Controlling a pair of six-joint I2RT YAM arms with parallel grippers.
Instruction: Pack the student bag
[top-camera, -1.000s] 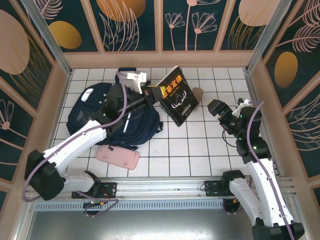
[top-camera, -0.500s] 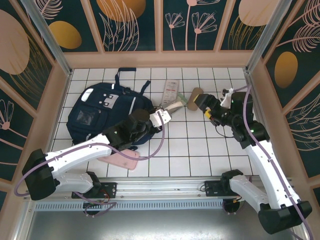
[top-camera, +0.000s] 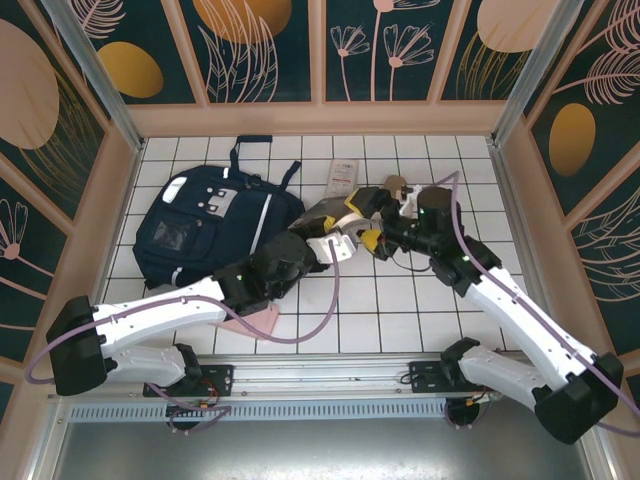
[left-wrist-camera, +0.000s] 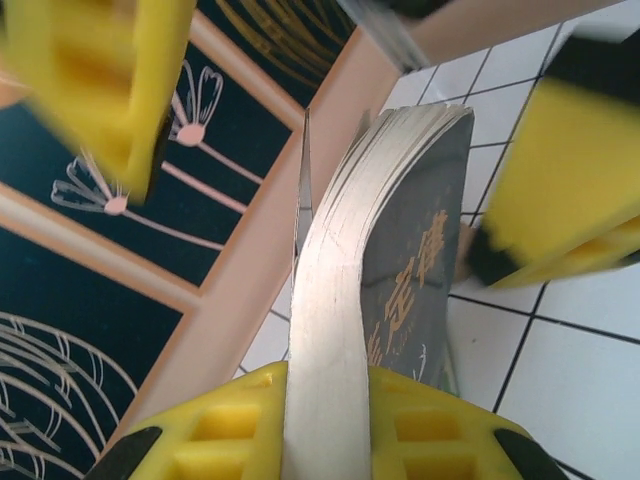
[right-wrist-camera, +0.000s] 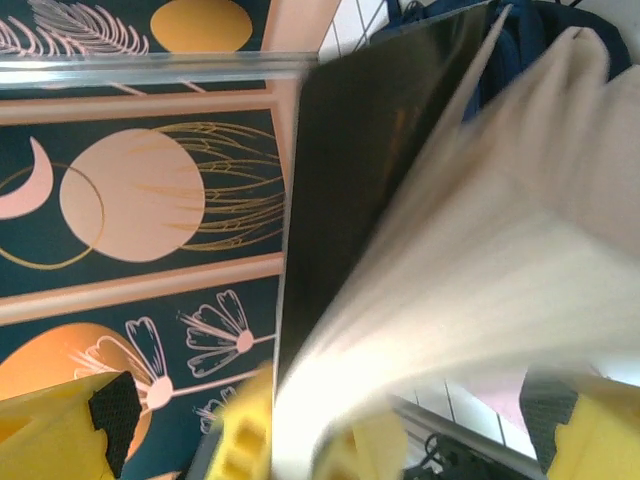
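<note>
While the book (left-wrist-camera: 330, 300) is being clamped at its near end by the left end effector (left-wrist-camera: 325, 410), the right end effector (right-wrist-camera: 330, 415) is being held wide open astride the book's far end. One yellow finger (left-wrist-camera: 560, 190) is standing off each face without touching it.

In the overhead view, both end effectors are being shown close together above the middle of the white-tiled bench (top-camera: 400, 300), just right of the student bag (top-camera: 215, 225). The bag is lying flat at the back left of the bench, front patches upward and handle toward the back wall. Its right edge is being overlapped by the left forearm, and whether its zip is open cannot be made out.

A pink pouch (top-camera: 252, 322) is being largely covered by the left arm near the front edge, with just a corner showing. Behind the end effectors, a flat white packet (top-camera: 342, 180) is lying on the tiles. Beside it, a tan object (top-camera: 397, 185) is being partly masked by the right wrist, and its kind cannot be told.

From overhead the book is being seen edge-on and crowded by both wrists. In the left wrist view, gold characters on its dark cover are being cut off by the page block, which is bending sideways. In the right wrist view the pages are being smeared by blur, and the dark cover is being set against the decorated wall panels (right-wrist-camera: 130, 200).
</note>
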